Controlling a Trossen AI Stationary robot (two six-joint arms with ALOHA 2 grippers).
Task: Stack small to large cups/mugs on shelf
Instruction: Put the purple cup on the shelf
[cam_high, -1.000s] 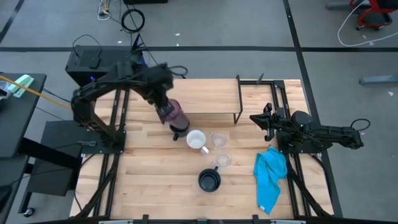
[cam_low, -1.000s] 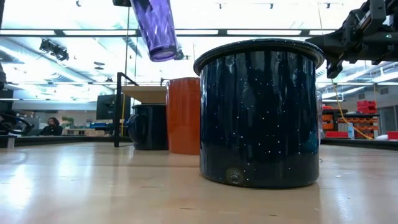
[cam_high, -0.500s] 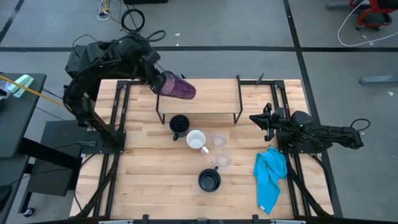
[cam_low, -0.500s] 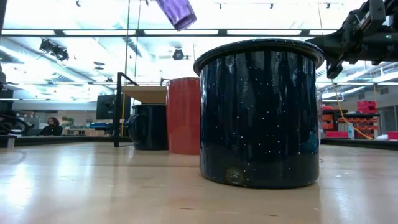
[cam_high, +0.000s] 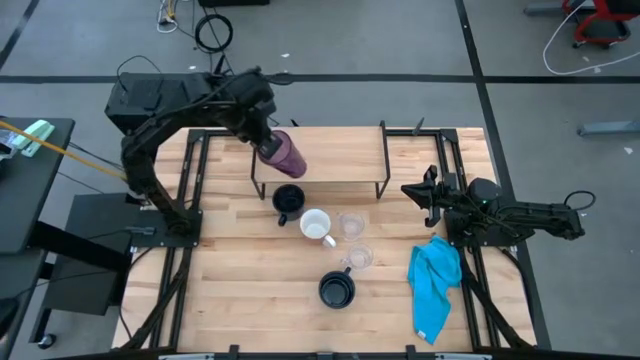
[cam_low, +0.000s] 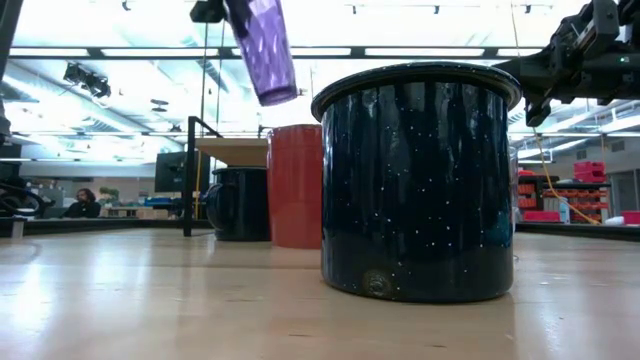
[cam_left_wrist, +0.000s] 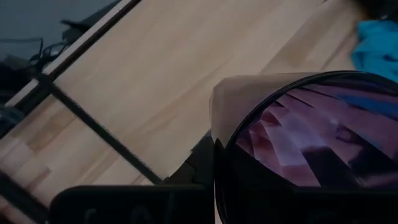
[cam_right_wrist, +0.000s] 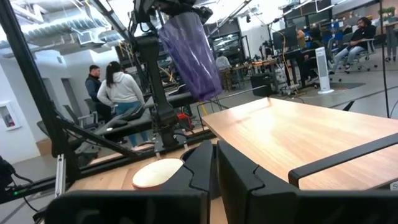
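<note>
My left gripper (cam_high: 266, 143) is shut on the translucent purple tumbler (cam_high: 282, 154), held above the left end of the wooden shelf (cam_high: 340, 155). The tumbler also shows high in the low view (cam_low: 262, 50) and in the right wrist view (cam_right_wrist: 189, 53). On the table in front of the shelf stand a dark mug (cam_high: 288, 199), the white-and-orange mug (cam_high: 317, 225), two clear glasses (cam_high: 351, 225) (cam_high: 359, 259) and a second dark mug (cam_high: 337, 291). My right gripper (cam_high: 418, 194) is shut and empty beside the shelf's right end. My left gripper holds the tumbler by its open rim end (cam_left_wrist: 249, 134), coming from above and from the table's left. The tumbler itself hides how the fingers sit on the rim. It hangs tilted below the gripper, base (cam_low: 277, 96) down and toward the right, clear of the shelf.
A blue cloth (cam_high: 435, 285) lies at the table's right front. The shelf's black legs (cam_high: 383, 160) stand at its ends. Several people are in the room beyond the table (cam_right_wrist: 118, 93). Bare tabletop lies at the front left (cam_high: 240, 290).
My left gripper has carried the tumbler from over the dark mug toward the table's far edge, over the shelf's left end. It rose and tipped the tumbler nearly level, then came back down a little, and the tumbler hangs steeper again.
</note>
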